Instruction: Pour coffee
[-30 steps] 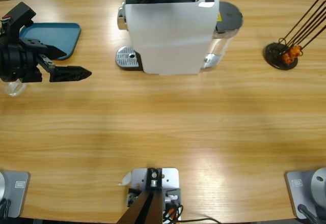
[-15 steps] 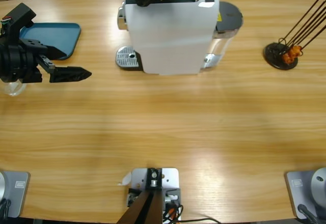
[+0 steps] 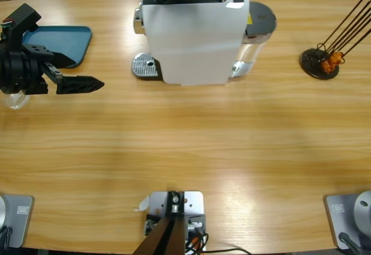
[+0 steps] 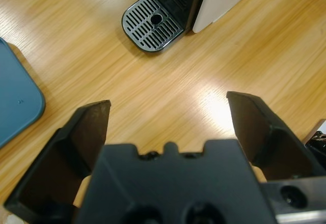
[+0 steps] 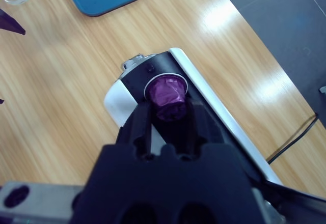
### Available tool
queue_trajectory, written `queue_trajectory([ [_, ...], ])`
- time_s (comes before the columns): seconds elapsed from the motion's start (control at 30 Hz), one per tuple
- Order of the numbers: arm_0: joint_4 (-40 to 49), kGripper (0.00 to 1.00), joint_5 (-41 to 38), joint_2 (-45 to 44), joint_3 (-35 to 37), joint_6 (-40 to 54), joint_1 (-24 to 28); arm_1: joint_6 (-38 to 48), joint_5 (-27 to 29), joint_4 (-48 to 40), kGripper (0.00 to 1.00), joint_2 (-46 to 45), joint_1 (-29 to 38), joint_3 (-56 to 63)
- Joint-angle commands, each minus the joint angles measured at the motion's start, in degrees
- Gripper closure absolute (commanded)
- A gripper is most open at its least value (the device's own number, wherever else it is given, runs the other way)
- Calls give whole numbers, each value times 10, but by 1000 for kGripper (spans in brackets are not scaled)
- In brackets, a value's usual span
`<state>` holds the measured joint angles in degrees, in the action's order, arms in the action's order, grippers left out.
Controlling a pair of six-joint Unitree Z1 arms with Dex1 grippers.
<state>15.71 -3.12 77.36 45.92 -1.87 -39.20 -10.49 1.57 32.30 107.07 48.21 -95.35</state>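
1. Over the coffee machine (image 3: pixel 194 35), the right gripper (image 5: pixel 170 109) hangs at the top, clenched on a purple capsule (image 5: pixel 167 95). In the right wrist view the capsule sits just above the machine's dark top, at or near the slot; whether it is already seated I cannot tell.
2. Off to the table's (image 3: pixel 185 145) left end, the left gripper (image 3: pixel 81 84) hovers with its jaws spread wide and nothing between them. Its wrist view looks down on bare wood and, further off, the drip tray (image 4: pixel 153 23).
3. No cup stands on the drip tray (image 3: pixel 145 66), which lies bare at the machine's front.
4. A small clear glass (image 3: pixel 14 99) shows beside the left arm, near the blue tray (image 3: pixel 64 40). I see no coffee in it, nor anywhere else on the table.
5. My judgement: the task is at an early stage. The capsule is being loaded, and that step does not look finished.
6. Left to do, as I read it: release the capsule, close the machine, set a cup under the spout, brew, then pour.
7. At the far right a reed diffuser (image 3: pixel 320 62) stands well apart, untouched.
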Motion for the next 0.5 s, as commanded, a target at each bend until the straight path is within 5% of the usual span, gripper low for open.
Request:
queue_trajectory([
  [0.03,-5,0,-5,-12,-23,-9,-4,-5,-13,0,846,31,-2,-11],
  [0.2,-5,0,-5,-11,-23,-9,-4,-12,-16,0,1000,30,-3,-11],
  [0.5,-6,0,-5,-9,-23,-9,-4,-15,-23,0,1000,32,-7,-6],
])
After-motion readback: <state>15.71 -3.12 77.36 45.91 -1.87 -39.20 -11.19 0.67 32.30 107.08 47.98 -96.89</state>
